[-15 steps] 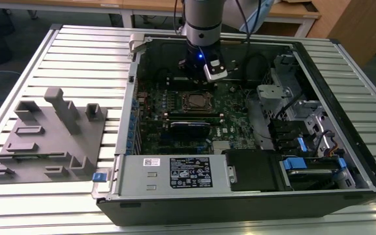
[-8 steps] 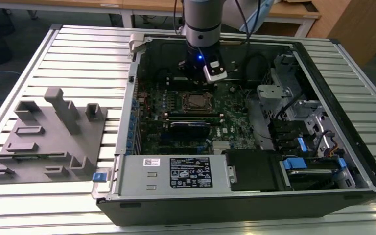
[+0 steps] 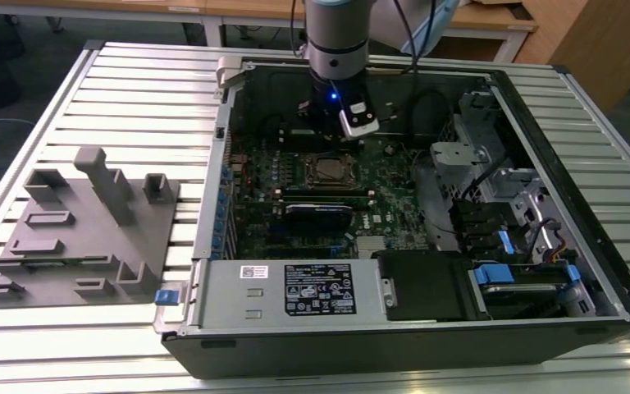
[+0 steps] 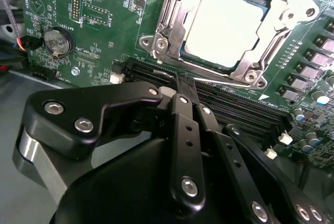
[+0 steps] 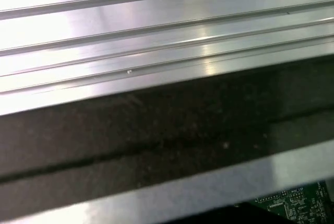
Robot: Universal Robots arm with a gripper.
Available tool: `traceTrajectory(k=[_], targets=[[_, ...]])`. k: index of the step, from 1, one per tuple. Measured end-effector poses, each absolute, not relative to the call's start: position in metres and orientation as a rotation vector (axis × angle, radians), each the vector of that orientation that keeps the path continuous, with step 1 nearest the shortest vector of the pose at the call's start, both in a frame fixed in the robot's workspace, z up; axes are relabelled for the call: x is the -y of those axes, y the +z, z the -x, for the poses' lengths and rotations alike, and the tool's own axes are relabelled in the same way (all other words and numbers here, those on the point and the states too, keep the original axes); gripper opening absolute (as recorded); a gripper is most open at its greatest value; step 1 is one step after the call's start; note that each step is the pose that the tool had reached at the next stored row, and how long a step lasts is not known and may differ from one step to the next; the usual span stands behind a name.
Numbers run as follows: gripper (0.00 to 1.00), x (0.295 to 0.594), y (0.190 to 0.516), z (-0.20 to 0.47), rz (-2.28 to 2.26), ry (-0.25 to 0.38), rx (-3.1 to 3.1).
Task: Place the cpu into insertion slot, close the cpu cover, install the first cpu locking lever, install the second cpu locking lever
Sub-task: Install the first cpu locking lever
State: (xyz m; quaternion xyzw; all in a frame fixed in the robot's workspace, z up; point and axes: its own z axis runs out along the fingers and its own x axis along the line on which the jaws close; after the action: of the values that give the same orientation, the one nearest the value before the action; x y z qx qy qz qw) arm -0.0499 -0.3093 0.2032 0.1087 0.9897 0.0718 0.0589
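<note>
While hovering just beside slot [image 4: 154, 43], holding gripper [image 4: 183, 84] clenched, empty. Showing cpu [image 4: 222, 28] lying in slot, cover [image 4: 175, 20] down around it. Judging lever [image 4: 276, 41] best pressed squarely, slowly, avoiding slipping onto board [image 4: 104, 20].

Pale silver-grey on the cpu [image 4: 222, 28], brighter silver on the cpu cover [image 4: 169, 18], deep green flecked with white print across the motherboard [image 4: 104, 20]. Matte black on the claw [image 4: 180, 85]. Ribbed silver for the bench [image 3: 140, 82], flat grey for the fixture [image 3: 85, 222].
</note>
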Motion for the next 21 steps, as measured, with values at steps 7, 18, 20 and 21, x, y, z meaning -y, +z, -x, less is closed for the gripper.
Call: traceTrajectory(k=[7, 18, 20, 21], targets=[[0.1, 0.3094, 0.2025, 0.0534, -0.327, 0.227, -2.986], [0.1, 0.312, 0.2021, 0.0542, -0.327, 0.25, -2.974], [0.1, 0.3133, 0.2021, 0.0544, -0.327, 0.25, -2.974], [0.1, 0.3137, 0.2019, 0.0548, -0.327, 0.25, -2.973]])
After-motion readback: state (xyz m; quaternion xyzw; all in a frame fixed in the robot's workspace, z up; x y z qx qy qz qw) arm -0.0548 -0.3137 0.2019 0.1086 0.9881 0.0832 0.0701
